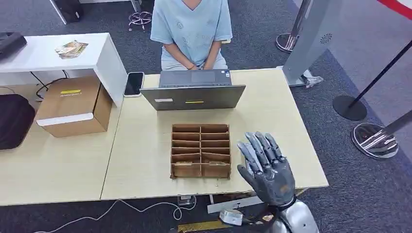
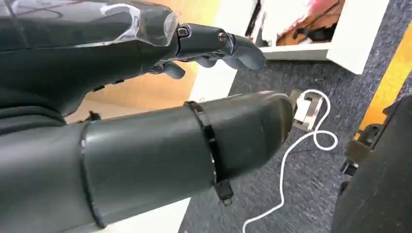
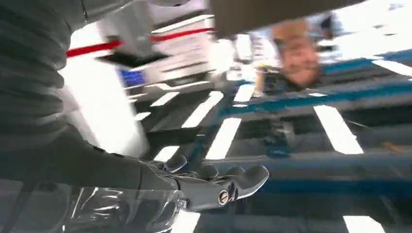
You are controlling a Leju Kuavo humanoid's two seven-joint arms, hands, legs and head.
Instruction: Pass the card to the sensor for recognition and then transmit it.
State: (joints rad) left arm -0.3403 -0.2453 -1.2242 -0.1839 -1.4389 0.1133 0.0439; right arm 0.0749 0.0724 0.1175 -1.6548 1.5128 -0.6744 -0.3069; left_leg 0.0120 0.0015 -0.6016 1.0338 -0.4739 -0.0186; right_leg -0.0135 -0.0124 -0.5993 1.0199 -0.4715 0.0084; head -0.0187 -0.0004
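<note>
The right hand (image 1: 266, 167) is raised over the table's (image 1: 145, 155) near edge, fingers spread, empty, just beside a cardboard divider box (image 1: 200, 150). Beyond it, a person (image 1: 191, 31) sits behind a laptop (image 1: 194, 91).

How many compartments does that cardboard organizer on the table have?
10. The cardboard organizer has two columns of five slots, running from the laptop side toward the near table edge. The right robot hand, beside its right corner, covers none of them.
</note>
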